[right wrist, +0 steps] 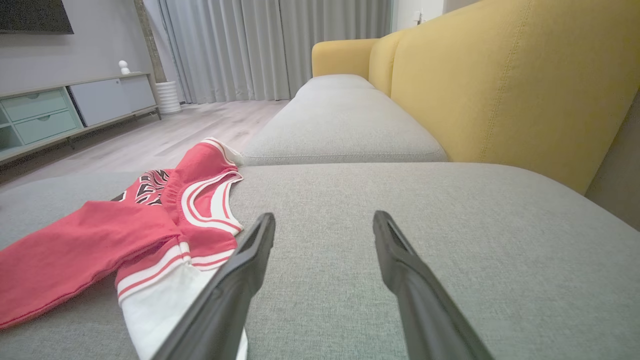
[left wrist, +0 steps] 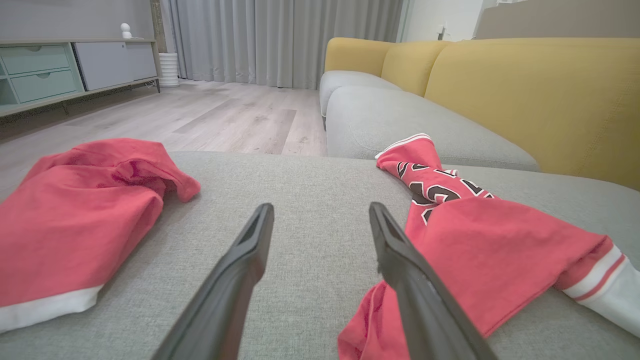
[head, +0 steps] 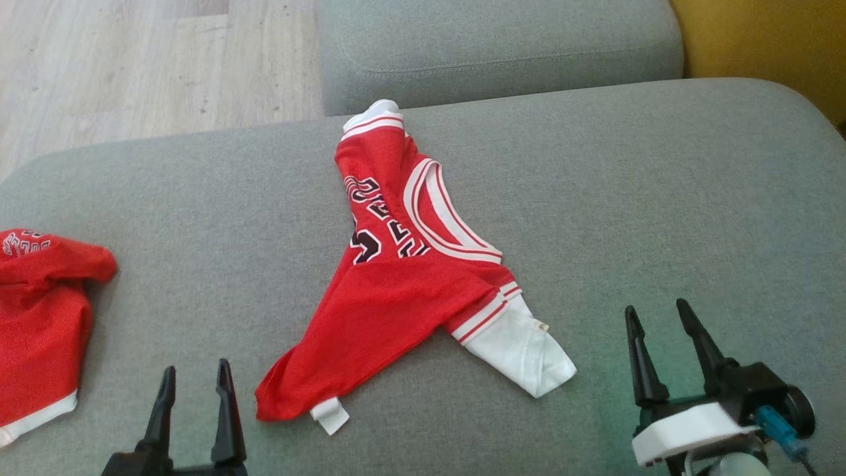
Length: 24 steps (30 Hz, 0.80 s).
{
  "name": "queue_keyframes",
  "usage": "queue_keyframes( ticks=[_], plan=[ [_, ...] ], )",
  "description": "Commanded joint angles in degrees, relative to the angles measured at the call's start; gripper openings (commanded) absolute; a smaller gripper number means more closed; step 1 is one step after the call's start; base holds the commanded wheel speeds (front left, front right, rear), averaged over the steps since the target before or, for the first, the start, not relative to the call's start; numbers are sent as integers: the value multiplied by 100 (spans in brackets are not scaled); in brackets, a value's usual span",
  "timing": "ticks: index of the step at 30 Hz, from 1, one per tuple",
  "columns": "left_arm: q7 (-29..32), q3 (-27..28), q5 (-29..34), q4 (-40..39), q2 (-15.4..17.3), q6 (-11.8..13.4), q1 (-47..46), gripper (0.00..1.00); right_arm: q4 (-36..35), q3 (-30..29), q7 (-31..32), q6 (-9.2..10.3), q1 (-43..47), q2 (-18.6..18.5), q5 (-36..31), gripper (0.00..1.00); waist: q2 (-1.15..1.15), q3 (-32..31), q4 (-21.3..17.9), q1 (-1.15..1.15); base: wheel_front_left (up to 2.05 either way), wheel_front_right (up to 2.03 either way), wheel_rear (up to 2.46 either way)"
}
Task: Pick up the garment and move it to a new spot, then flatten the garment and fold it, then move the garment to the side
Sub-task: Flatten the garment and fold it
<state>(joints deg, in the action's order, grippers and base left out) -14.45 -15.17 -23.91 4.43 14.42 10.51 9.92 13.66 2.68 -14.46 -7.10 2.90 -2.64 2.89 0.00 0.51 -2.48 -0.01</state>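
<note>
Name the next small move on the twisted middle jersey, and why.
Probably shift the left gripper rightward and down to the near red corner of the jersey: the gripper stands open and empty, the jersey lies twisted on the cushion, and that corner lies nearest it.

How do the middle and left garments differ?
The middle garment lies twisted and strung out, collar and white sleeve showing; the left garment is a compact heap. The middle one sits whole in head view; the left one is cut by the edge. Both are red with white trim.
</note>
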Motion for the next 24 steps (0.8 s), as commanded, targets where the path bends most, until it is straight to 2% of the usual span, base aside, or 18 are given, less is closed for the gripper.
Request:
queue_keyframes(
  ticks=[1, 8, 12, 16, 19, 24],
  plan=[
    [-54, 380, 141, -86, -109, -171, -193, 100, -85, 145, -54, -39, -149, -24, -3, 100, 0, -11, 25, 1, 0, 0, 0],
    [-54, 940, 629, 204, -610, -825, -151, 100, 64, 189, -54, -39, -216, -24, 28, 100, 0, -44, 48, 1, 0, 0, 0],
    [-54, 1242, 896, 239, -830, -1110, -167, 100, 88, 189, -54, -39, -273, -24, 18, 100, 0, -82, 28, 1, 0, 0, 0],
    [-54, 1338, 973, 286, -921, -1246, -90, 100, 42, 217, -45, -39, -355, -24, -25, 100, 0, -128, -2, 1, 0, 0, 0],
    [76, 1169, 971, 536, -913, -1373, -35, 100, 25, 436, 325, -39, -395, -44, -59, 100, 0, -131, -19, 1, 0, 0, 0],
    [796, 946, 740, 597, -923, -1512, -8, 100, 145, 904, 1341, -39, -313, -206, 63, 100, 0, -59, -27, 1, 0, 0, 0]
  ],
)
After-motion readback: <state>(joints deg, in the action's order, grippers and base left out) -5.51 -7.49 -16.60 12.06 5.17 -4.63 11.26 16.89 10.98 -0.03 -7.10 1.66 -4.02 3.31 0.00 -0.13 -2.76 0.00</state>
